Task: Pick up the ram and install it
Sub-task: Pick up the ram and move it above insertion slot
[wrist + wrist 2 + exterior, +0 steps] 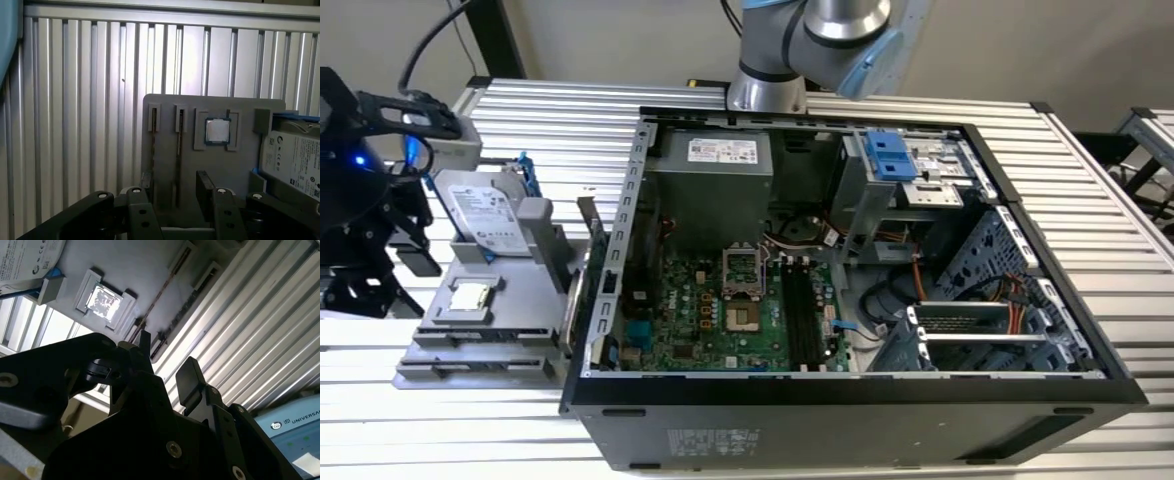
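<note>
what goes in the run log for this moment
step: pre-grasp | gripper: open, empty, lined up with ram | ram: on edge in gray holder slot | contact: none seen

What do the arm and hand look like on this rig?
The arm is silver-grey tubing with rounded joints and light blue caps. The hand is matte black in both wrist views: two narrow blocky fingers on angular linkages dotted with silver screw heads.
</note>
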Available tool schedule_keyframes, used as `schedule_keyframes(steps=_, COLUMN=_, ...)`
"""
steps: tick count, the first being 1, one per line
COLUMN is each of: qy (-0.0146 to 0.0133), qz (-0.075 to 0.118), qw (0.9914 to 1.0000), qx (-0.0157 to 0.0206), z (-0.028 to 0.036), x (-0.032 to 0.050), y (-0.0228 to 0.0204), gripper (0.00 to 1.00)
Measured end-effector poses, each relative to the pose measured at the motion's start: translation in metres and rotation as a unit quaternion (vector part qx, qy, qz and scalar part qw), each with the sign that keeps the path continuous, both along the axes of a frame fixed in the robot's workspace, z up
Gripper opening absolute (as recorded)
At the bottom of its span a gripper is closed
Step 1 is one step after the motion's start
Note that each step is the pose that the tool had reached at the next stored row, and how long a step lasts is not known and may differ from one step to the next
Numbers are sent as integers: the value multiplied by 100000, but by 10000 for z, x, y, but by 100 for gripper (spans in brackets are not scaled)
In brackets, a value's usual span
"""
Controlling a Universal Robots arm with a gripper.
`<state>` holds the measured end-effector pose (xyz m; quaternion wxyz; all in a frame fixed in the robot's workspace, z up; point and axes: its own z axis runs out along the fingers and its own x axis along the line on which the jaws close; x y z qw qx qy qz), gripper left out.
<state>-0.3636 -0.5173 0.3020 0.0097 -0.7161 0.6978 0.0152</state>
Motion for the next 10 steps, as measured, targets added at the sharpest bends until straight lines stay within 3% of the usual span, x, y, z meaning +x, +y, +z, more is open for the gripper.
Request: schedule_keyframes(steps=10, qy=-2, qz=-1, qw=100000, qx=-27, z=-104, x=0, y=0, gripper=100)
